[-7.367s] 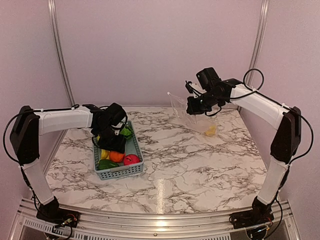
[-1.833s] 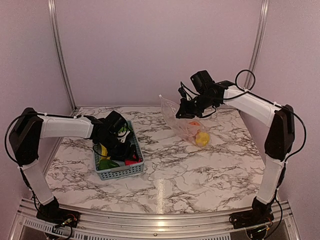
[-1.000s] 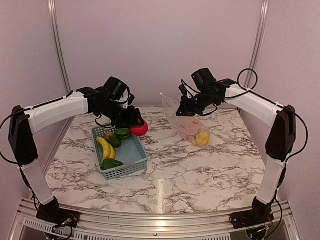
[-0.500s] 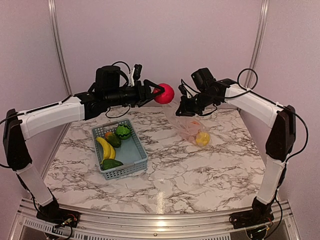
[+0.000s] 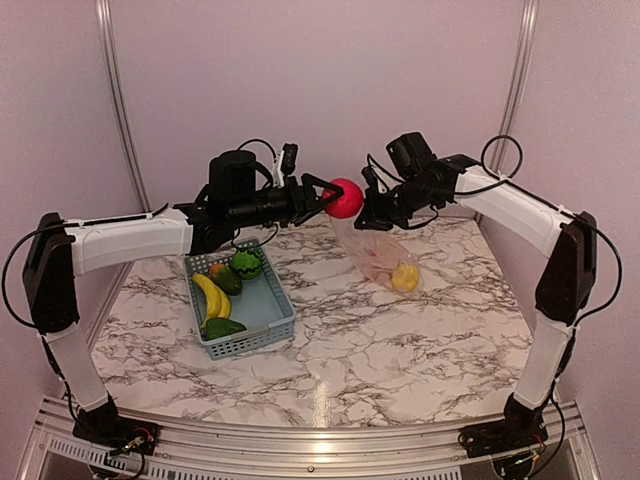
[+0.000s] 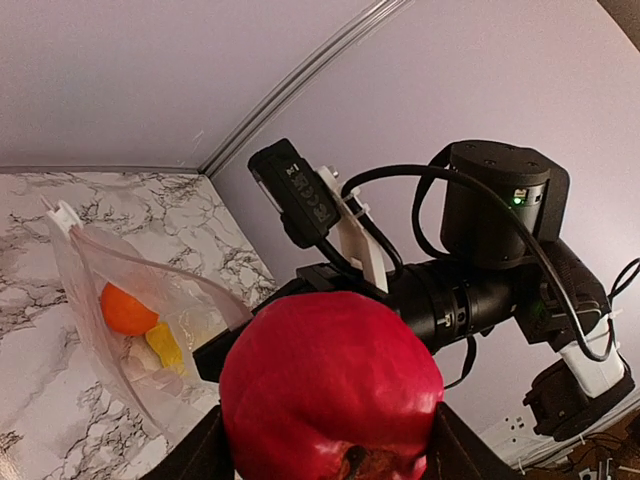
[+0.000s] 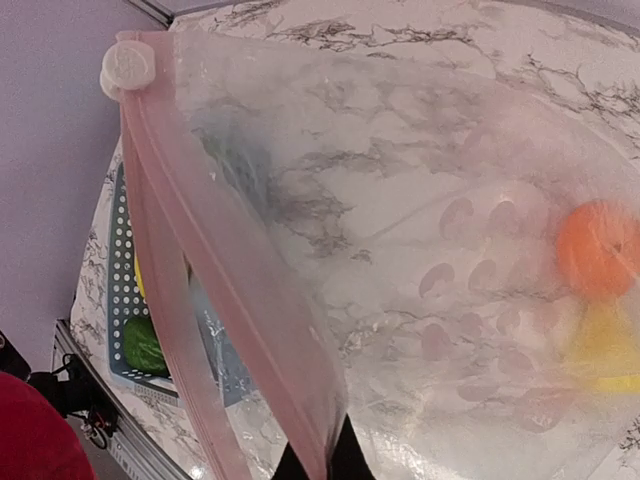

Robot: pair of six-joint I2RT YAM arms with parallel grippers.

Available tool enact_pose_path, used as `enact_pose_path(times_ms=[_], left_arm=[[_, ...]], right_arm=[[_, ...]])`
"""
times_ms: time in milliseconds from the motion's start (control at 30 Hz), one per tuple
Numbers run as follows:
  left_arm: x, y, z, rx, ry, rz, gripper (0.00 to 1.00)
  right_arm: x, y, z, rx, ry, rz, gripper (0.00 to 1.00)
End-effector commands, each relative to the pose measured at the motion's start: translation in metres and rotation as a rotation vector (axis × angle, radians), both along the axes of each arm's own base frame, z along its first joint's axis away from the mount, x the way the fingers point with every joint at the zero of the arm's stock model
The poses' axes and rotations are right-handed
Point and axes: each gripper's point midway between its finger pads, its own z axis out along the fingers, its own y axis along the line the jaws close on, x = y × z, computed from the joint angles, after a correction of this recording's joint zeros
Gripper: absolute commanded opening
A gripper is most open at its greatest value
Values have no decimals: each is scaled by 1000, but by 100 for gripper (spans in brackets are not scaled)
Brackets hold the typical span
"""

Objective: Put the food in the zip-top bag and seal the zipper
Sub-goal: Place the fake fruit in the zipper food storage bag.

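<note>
- Nearest me, well below and behind the left fingers, the mesh basket (image 5: 245, 338) holds the food that is not yet bagged: bananas (image 5: 212, 296) and a few green pieces (image 5: 247, 264).
- Below the right fingers, the belly of the zip-top bag (image 5: 378, 255) sags onto the marble. An orange piece (image 7: 597, 250) and a yellow piece (image 5: 405, 277) lie in its bottom, far from either grip.
- Higher up and further back, the left gripper (image 5: 336, 197) holds a red fruit (image 5: 346, 199). Its jaws stand well apart and are clamped on either side of the fruit, which fills the gap between them, as the left wrist view shows.
- Just beyond that fruit, close but apart from it as far as I can tell, the right gripper (image 5: 372, 212) is pinched fully closed on the zipper (image 7: 230, 290), holding the bag's mouth up off the table. The strip runs away from those fingers to the slider tab (image 7: 127, 68) at its far end.
- The step in hand looks like loading: the red fruit is at the mouth but not inside.
- I judge that the next move calls for getting the fruit over the gap between the lips, which looks narrow, then spreading the left jaws so that it drops clear of the strip.
- Sealing comes much later, since the basket is not emptied.
</note>
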Motion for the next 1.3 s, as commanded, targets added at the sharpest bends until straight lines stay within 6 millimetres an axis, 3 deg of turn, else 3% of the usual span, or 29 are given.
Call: enact_pose_path(times_ms=[0,167,500,700,833,1000,1267], left_arm=[[-4,-1,-14,-20,21,0,53],[-4,5,-18,-32,27,27,52],[37,32,-72,230,180,312,55],[51,25,-83,318,251,357,64],[59,12,-73,275,267,347,79],[58,1,-48,182,258,308,89],[40,9,40,29,79,253,87]], right_arm=[[-5,5,47,75,-76,-10,0],[-5,3,47,76,-74,-25,0],[-5,2,57,98,-84,-38,0],[-7,3,59,122,-75,-50,0],[-8,3,60,124,-73,-49,0],[-8,-1,65,116,-89,-63,0],[-6,-2,57,94,-87,-67,0]])
